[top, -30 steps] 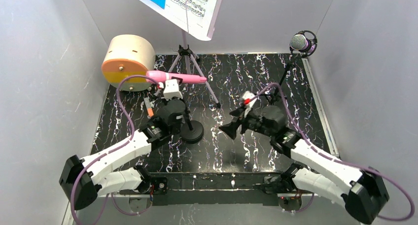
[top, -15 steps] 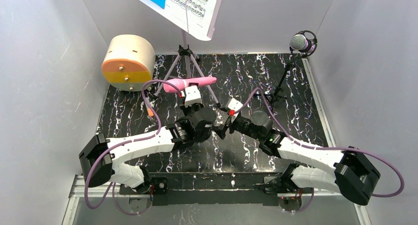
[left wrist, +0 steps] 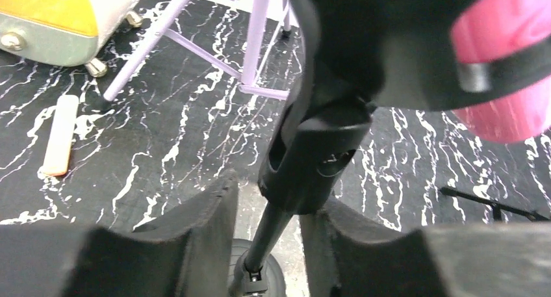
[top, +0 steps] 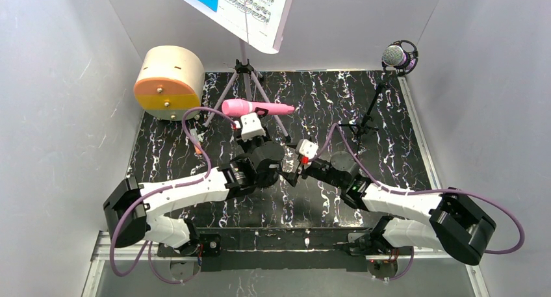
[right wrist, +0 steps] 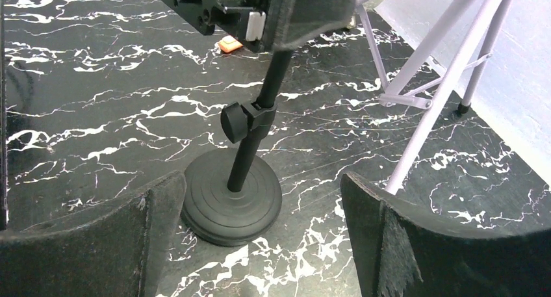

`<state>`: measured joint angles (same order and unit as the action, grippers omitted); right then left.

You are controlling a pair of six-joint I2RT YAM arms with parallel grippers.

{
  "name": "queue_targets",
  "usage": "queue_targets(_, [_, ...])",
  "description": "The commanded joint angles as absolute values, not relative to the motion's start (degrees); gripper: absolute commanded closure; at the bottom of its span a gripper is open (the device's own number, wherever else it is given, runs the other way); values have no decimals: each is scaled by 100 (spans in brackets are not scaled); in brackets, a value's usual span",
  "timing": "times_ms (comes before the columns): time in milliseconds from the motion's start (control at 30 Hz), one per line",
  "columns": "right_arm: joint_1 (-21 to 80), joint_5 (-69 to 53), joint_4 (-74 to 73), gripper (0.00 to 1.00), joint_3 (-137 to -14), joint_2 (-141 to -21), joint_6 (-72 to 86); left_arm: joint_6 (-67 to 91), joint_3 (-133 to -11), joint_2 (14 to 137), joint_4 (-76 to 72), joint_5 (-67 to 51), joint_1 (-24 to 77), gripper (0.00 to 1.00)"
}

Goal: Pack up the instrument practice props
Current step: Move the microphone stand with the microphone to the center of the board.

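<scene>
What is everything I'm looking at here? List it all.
microphone: one, pink, clipped to the stand, centre
stand: one, black, round base, centre
music stand: one, lilac, back centre
sheet music: two, blue and white, on music stand
second microphone: one, purple and silver, back right
drum: one, cream and orange, back left
stick: one, cream, orange tip, left
table: one, black, white veins
left gripper: one, black, opening around stand
right gripper: one, black, open near stand's base

Handheld microphone [top: 256, 107]: pink.
Desk stand [right wrist: 232, 206]: black.
Tabletop [top: 403, 147]: black, white veining.
Music stand [top: 244, 53]: lilac.
Sheet music [top: 250, 8]: white and blue.
Far mic [top: 397, 55]: silver mesh, perhaps purple.
</scene>
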<state>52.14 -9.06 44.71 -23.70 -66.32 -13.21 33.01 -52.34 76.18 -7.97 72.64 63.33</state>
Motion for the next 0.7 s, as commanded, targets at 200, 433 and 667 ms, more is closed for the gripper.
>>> queue_targets(200, [5226, -1219, 5030, 3, -2229, -6746, -1538, 3248, -4971, 6995, -1139, 6380, 6337, 41])
queue_targets(433, [5222, -1381, 5324, 6, -2146, -6910, -1445, 3008, -4647, 6432, -759, 5612, 6337, 28])
queue_targets(667, [5325, -1337, 6033, 12, -2118, -7385, -1292, 2671, -4246, 5620, -342, 4838, 6337, 23])
